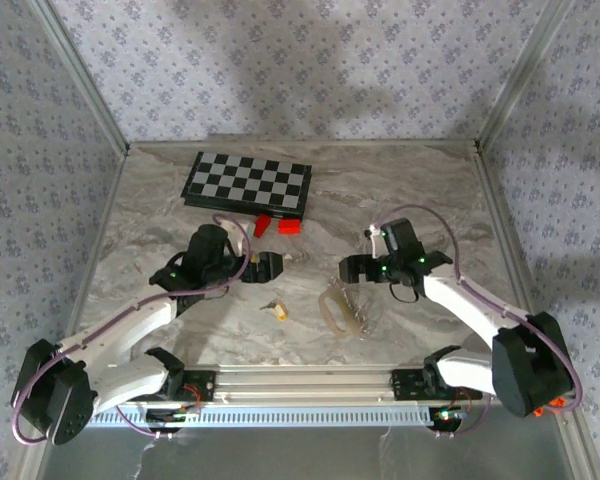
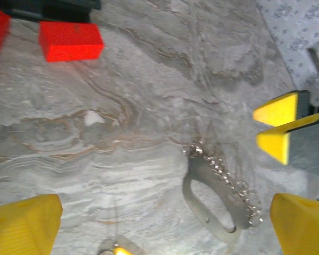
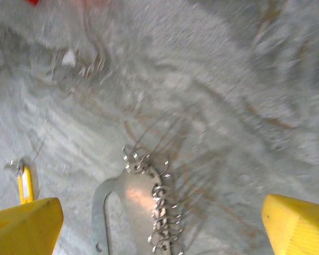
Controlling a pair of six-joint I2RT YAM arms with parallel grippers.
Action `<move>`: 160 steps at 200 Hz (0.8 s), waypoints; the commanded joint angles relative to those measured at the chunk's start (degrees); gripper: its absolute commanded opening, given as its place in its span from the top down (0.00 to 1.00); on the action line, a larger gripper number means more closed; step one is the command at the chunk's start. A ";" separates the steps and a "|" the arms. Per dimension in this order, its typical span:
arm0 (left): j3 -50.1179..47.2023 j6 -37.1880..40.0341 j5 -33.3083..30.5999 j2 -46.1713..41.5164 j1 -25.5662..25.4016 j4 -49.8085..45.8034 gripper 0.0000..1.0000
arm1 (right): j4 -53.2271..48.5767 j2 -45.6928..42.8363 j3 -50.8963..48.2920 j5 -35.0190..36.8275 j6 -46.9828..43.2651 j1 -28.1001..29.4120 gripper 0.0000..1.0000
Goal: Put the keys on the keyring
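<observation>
The keyring (image 1: 337,309) lies flat on the marble table, a pale loop with a metal chain tangle along its right side. One tiny key (image 1: 277,311) with a yellow head lies to its left. My left gripper (image 1: 268,264) hovers open behind the key, and my right gripper (image 1: 351,268) hovers open just behind the keyring. The left wrist view has the keyring (image 2: 194,199) lying between the wide-apart yellow fingers (image 2: 22,226), with the key (image 2: 119,249) at the bottom edge. Through the right wrist camera the keyring (image 3: 132,197) sits low between the fingers (image 3: 24,227), the key (image 3: 24,184) at left.
A black-and-white chessboard (image 1: 246,183) lies at the back of the table. Two red blocks (image 1: 262,226) (image 1: 290,227) sit just in front of it, one of them (image 2: 70,41) near the left gripper. Patterned walls enclose the table on three sides.
</observation>
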 commanded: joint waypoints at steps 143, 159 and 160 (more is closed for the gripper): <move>-3.84 -2.55 -0.34 -6.93 -1.43 5.11 0.01 | -10.23 21.25 17.51 8.66 -5.14 10.67 0.57; -3.84 -2.42 -0.57 -7.09 -1.44 5.13 0.01 | -10.85 22.09 18.04 9.76 -5.53 10.89 0.62; -3.84 -2.38 -0.59 -7.07 -1.44 5.13 0.01 | -10.88 22.12 18.11 9.82 -5.56 10.88 0.62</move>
